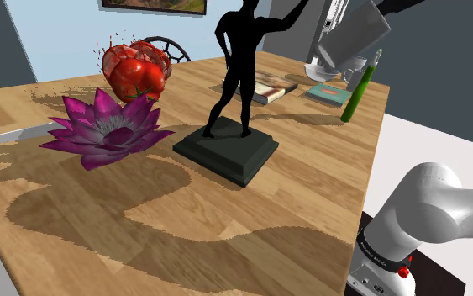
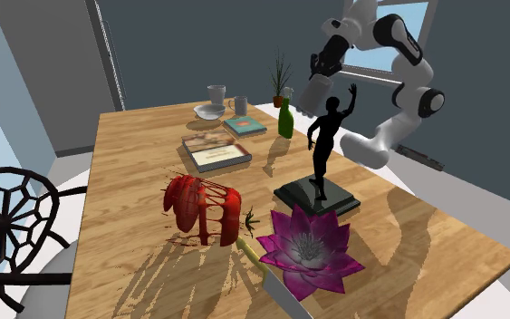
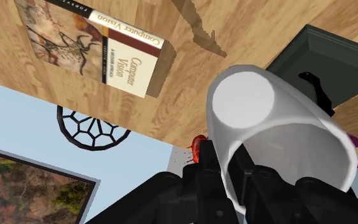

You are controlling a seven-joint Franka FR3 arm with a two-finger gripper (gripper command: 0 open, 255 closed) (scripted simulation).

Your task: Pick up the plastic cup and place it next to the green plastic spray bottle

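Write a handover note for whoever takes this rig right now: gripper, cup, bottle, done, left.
Black two-finger gripper: shut on the plain white tapered cup, pinching its wall; the cup is off the table and tilted.
Slim green spray bottle: stands near an edge of the wooden table, with the cup in the air close above it.
Done: pick-up.
Left: lower, set the cup down beside the bottle, release.

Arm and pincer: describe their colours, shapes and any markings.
The arm has rounded white links with dark joints. Low on it sit a dark band and a small red knob. The pincer is all black, with two blocky fingers.
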